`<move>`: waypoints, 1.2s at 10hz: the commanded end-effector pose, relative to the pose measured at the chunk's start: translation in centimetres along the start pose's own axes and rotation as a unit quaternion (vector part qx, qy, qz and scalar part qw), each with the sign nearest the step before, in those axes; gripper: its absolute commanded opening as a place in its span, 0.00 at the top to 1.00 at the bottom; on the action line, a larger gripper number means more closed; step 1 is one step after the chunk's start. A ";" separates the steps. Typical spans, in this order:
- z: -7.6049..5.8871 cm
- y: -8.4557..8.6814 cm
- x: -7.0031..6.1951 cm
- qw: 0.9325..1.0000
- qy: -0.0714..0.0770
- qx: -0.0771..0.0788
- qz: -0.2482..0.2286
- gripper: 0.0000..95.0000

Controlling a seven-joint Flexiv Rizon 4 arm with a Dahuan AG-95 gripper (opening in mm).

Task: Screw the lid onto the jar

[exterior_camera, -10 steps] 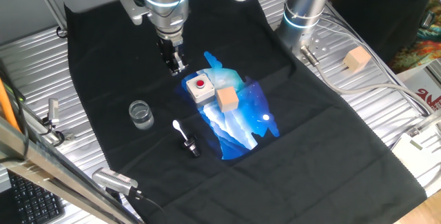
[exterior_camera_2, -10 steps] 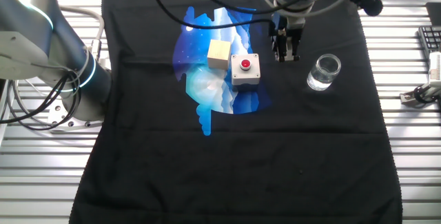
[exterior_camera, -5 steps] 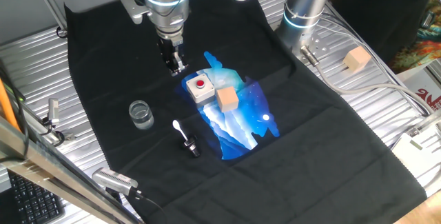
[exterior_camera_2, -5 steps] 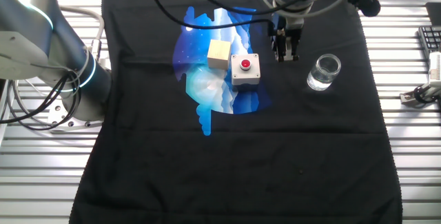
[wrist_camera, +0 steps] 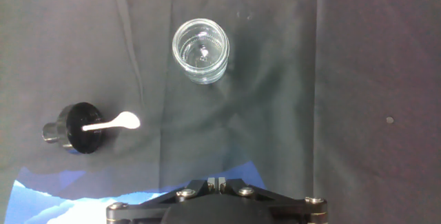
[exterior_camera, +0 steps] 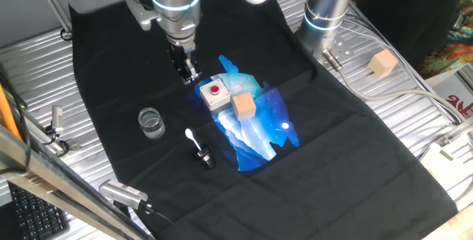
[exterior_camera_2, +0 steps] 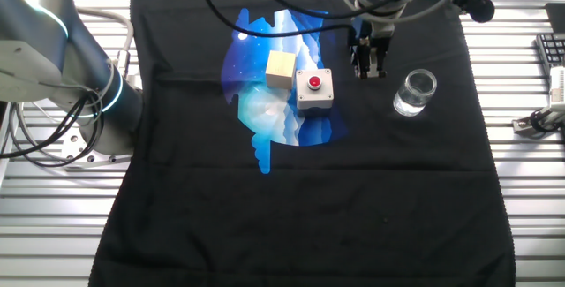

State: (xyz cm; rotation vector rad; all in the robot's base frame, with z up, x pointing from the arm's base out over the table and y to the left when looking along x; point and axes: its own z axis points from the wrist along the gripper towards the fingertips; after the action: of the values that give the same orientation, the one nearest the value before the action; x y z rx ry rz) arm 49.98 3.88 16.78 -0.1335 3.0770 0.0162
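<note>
grey box with red button (exterior_camera: 214, 94) | wooden cube (exterior_camera: 243, 106) touching | black cloth (exterior_camera: 332, 159)

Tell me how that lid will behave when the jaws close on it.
The lid lies on its side on the black cloth, so its round black cap may roll if nudged. The thin white tip looks flimsy; better to grip the cap. It appears small and probably light.

A ribbed metal table (exterior_camera: 44, 70) carries a black cloth (exterior_camera: 332, 166) (printed with a blue-white patch). On the cloth: jar (exterior_camera: 151, 122), lid (exterior_camera: 203, 153), grey box (exterior_camera: 215, 94), wooden cube (exterior_camera: 243, 106).
</note>
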 end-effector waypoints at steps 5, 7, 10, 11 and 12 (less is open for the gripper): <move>0.9 7.9 -4.7 0.998 0.015 -0.007 -0.066 1.00; 0.1 9.6 -6.5 0.990 0.020 -0.004 -0.139 1.00; -0.6 11.3 -8.1 0.961 0.018 0.001 -0.276 1.00; -1.0 12.3 -8.9 0.939 0.017 -0.004 -0.342 1.00; -1.2 12.8 -9.3 0.924 0.017 -0.005 -0.382 1.00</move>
State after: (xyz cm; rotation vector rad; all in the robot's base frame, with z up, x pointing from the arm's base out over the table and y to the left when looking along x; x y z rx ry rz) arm 56.76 15.67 17.86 -0.9181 2.9768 -0.0065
